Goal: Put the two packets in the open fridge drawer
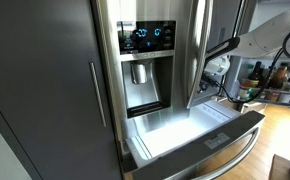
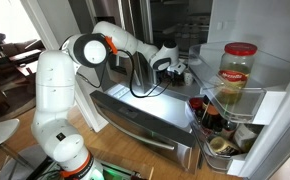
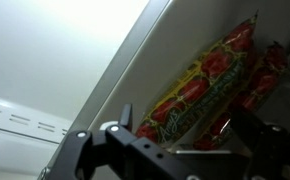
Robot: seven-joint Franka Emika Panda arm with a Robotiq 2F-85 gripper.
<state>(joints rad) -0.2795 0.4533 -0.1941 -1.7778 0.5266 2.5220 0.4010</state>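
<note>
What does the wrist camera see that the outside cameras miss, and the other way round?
Only the wrist view: the two packets, printed red and yellow, close up. Only the exterior views: the whole white arm, the fridge drawer with its steel front, the dispenser panel and a red-lidded jar. Both: the end effector, small in an exterior view.

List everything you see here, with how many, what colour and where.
packets: two, yellow and red with green, just ahead of the gripper
fridge drawer: one, steel front, white inside, pulled open
jar: one, red lid, upper door shelf
bottles: several, dark, lower door shelf
dispenser panel: one, blue-lit, fridge door
arm: one, white, reaching into the fridge
gripper: one, black, open
</note>
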